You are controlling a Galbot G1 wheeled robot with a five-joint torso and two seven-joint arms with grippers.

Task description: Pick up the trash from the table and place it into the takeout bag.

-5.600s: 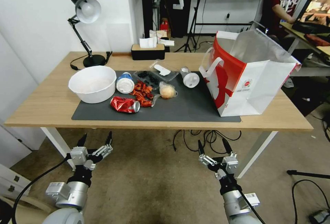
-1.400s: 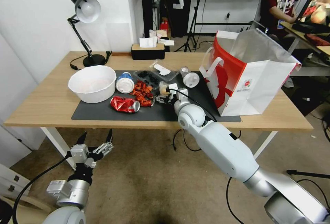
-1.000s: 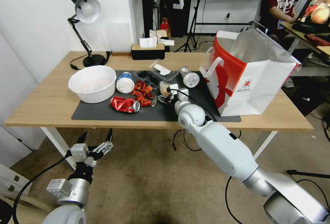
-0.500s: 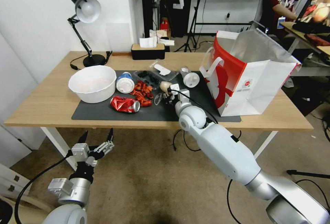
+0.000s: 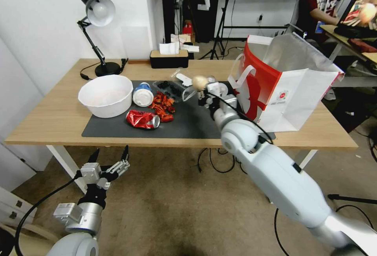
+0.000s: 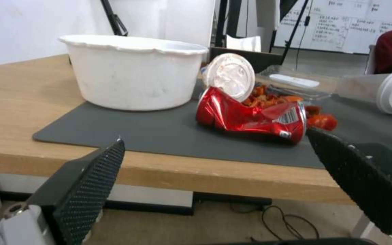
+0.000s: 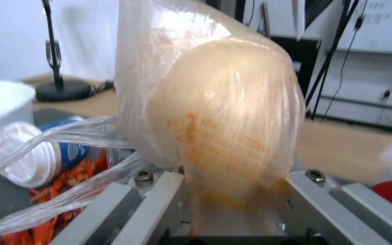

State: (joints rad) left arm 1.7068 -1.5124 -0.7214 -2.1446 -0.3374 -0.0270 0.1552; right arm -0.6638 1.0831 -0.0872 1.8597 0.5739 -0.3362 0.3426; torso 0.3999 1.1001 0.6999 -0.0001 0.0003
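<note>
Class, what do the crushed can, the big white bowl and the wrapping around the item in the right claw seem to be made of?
Crushed can: thin glossy metal, probably aluminium; sharp shiny creases. White bowl: likely matte plastic or foam; thin wavy rim. Wrapping in the right claw: thin clear plastic film; see-through, wrinkled, with loose trailing ends.

Wood table (image 5: 55, 118) spanning mid-frame, grey mat (image 5: 188, 124) lying across its middle, lamp (image 5: 98, 32) standing upper left, tissue box (image 5: 169, 59) sitting at back centre, bag (image 5: 282, 87) standing at right
</note>
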